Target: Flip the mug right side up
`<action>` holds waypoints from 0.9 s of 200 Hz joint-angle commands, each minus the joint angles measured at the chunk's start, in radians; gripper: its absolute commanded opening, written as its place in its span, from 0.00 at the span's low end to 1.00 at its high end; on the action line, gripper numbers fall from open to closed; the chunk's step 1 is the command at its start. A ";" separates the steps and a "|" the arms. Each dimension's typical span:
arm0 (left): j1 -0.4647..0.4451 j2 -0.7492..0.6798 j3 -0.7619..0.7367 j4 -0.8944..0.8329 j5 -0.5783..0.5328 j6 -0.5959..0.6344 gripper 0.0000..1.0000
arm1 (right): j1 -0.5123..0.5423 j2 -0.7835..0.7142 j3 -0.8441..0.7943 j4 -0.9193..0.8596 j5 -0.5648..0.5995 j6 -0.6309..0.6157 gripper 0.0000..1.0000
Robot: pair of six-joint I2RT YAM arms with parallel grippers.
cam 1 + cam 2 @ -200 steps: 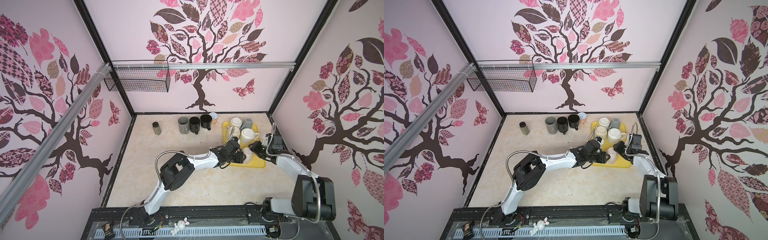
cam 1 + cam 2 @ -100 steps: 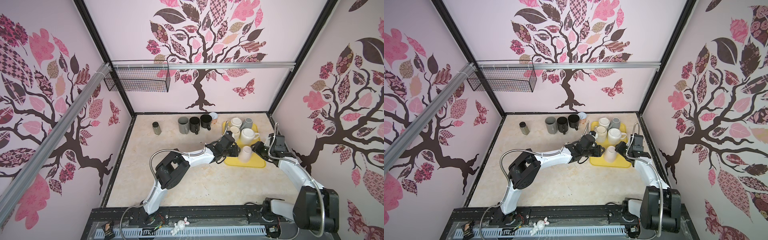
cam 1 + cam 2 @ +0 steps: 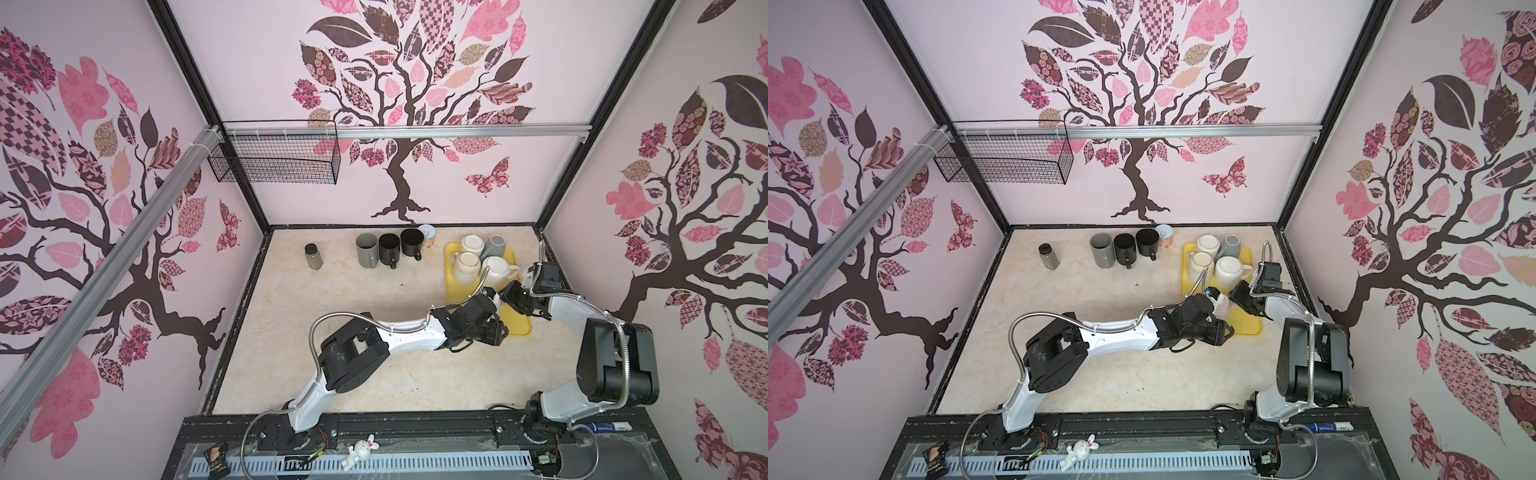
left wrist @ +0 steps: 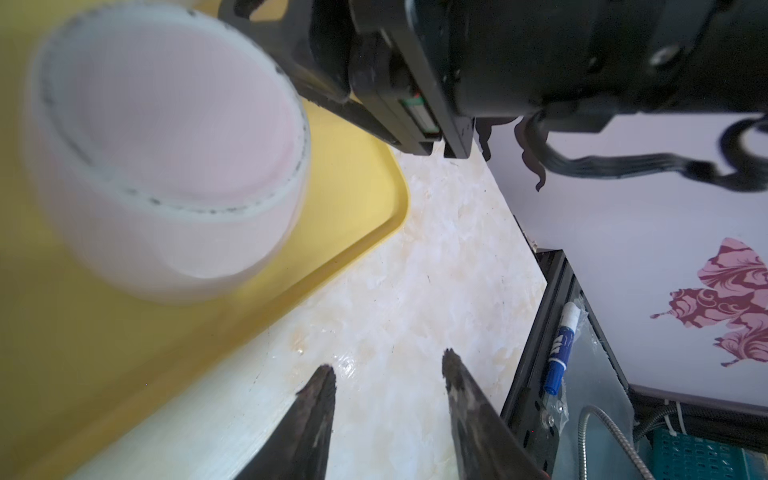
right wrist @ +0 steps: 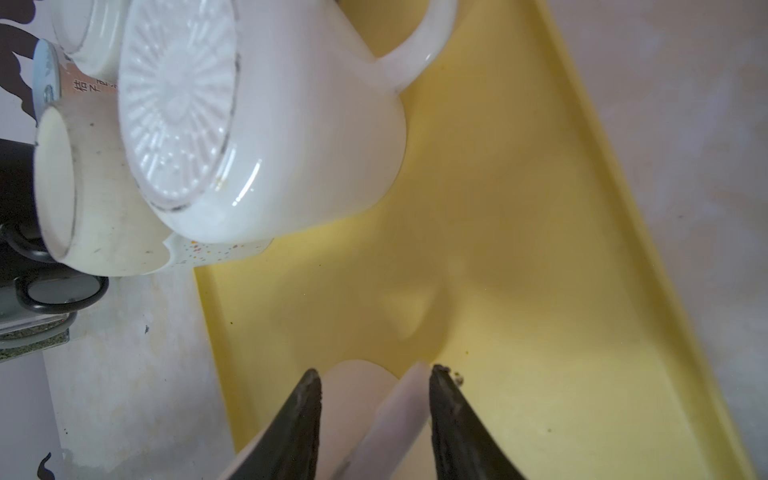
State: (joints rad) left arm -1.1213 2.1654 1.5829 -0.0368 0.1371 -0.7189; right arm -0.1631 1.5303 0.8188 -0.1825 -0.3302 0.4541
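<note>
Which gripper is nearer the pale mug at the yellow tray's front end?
Right. The right gripper grips the pale mug; the left gripper is open over the table beside the yellow tray.

Pale pink mug (image 4: pixel 166 145) over yellow tray (image 4: pixel 353 187)

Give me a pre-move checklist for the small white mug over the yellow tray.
1. Hold: ok, the right gripper has part of the small white mug between its jaws.
2. Other gripper: ok, the left gripper is open and empty, over the marble table beside the yellow tray.
3. Mug's way up: cannot tell, it is blurred in the left wrist view.
4. Set-down room: ok, bare tray lies ahead of the right gripper.
5. Neighbour: ok, the ribbed-base white mug stands upside down, apart from the held one.
</note>
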 commanded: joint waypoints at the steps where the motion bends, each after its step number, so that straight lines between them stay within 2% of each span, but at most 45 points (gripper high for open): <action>1: 0.019 0.025 0.048 0.007 -0.012 -0.008 0.47 | -0.001 -0.012 -0.030 -0.007 0.006 -0.017 0.45; 35: 0.071 0.020 0.031 0.020 -0.027 -0.016 0.47 | 0.005 -0.045 -0.087 0.031 -0.021 0.006 0.43; 86: 0.143 -0.014 -0.022 0.035 -0.051 -0.019 0.46 | 0.081 -0.111 -0.155 0.029 -0.021 0.013 0.42; 180: 0.195 -0.072 -0.072 0.011 -0.076 0.045 0.47 | 0.141 -0.158 -0.229 0.125 -0.109 0.073 0.41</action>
State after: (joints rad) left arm -0.9424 2.1700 1.5517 -0.0330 0.0902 -0.7101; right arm -0.0448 1.4002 0.5930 -0.0967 -0.4080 0.4976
